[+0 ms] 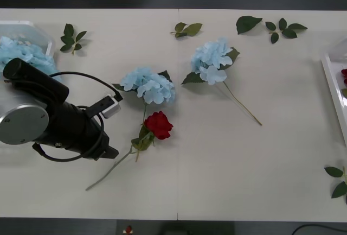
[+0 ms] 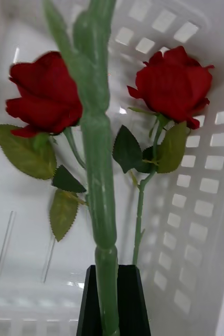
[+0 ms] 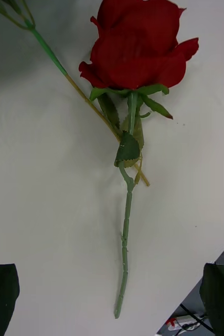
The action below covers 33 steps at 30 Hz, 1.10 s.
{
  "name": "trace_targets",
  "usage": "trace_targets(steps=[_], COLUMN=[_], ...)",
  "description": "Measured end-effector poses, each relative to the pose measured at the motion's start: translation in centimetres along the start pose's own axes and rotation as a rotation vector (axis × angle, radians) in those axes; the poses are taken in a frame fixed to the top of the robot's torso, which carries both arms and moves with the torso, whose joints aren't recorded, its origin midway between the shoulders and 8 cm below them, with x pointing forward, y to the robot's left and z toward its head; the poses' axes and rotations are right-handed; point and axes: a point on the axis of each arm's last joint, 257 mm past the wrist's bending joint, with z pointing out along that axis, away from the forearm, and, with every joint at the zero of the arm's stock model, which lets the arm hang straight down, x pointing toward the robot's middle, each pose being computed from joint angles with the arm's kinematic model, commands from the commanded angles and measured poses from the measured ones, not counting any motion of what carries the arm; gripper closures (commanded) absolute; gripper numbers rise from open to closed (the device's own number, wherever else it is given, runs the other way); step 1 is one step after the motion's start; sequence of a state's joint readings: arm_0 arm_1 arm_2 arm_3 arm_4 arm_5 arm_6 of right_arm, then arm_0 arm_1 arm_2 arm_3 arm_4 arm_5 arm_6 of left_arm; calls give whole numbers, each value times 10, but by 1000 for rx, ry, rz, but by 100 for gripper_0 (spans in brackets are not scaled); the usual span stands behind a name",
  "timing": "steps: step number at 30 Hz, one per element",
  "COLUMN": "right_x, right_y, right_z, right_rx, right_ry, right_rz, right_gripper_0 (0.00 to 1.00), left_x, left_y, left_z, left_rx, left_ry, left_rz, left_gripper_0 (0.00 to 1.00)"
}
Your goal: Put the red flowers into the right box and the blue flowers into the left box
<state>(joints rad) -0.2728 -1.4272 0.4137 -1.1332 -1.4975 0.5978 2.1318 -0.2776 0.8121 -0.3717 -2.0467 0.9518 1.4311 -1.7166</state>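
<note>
One red flower [image 1: 159, 125] lies on the table, its stem running toward the front left. My left gripper [image 1: 110, 152] [image 3: 110, 273] hovers open over the stem's end [image 3: 125, 252], with its black fingers [image 3: 1, 294] on either side and apart from it. Two blue flowers [image 1: 147, 84] [image 1: 211, 61] lie farther back, and more blue flowers [image 1: 21, 53] fill the left box [image 1: 40, 31]. My right gripper [image 2: 107, 310] is shut on a thick green stem [image 2: 98, 157] of a red flower over the right box [image 2: 206, 173], where two red flowers [image 2: 43, 97] [image 2: 174, 84] lie. The held flower's bloom is out of view.
Loose leaf sprigs lie at the back left [image 1: 72, 38], back middle [image 1: 187, 28], back right [image 1: 284, 29] and front right [image 1: 339, 180]. The right box's rim [image 1: 332, 83] shows at the table's right edge. A blue flower's stem [image 3: 75, 86] crosses under the rose.
</note>
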Motion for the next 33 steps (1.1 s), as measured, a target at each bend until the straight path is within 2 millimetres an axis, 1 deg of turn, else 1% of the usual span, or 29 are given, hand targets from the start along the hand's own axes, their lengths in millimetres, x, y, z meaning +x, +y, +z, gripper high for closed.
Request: trace_targets(steps=[4, 7, 11, 14, 19, 22, 26, 29, 32, 33], right_x=[14, 23, 35, 43, 53, 54, 54, 56, 50, 47], right_y=[-12, -15, -21, -29, -30, -32, -34, -30, -27, -25], right_z=[15, 27, 37, 42, 46, 46, 45, 46, 46, 46], right_rx=[69, 103, 154, 204, 214, 222, 228, 206, 187, 179], right_ry=[-9, -17, -17, -13, 0, 7, 13, 43, 61, 64], right_rz=[-21, -25, -61, -123, -120, -139, -157, -149, -143, -140], right_gripper_0=[100, 100, 100, 100, 99, 69, 33, 20, 14, 13], left_x=[9, 10, 9, 8, 3, -3, -7, -5, -4, -5], left_y=[-4, -5, -10, -14, -20, -15, -16, -18, -20, -20], left_z=[22, 41, 60, 70, 79, 82, 85, 92, 98, 100], left_rx=[16, 21, 18, 17, 11, -22, -31, -21, -15, -18], left_ry=[29, 36, 46, 54, 57, 49, 43, 52, 58, 59], left_rz=[-5, 6, 45, 71, 91, 111, 109, 89, 76, 79], left_gripper_0=[0, 0, 0, 0, 0, 0, 0, 0, 0, 0])
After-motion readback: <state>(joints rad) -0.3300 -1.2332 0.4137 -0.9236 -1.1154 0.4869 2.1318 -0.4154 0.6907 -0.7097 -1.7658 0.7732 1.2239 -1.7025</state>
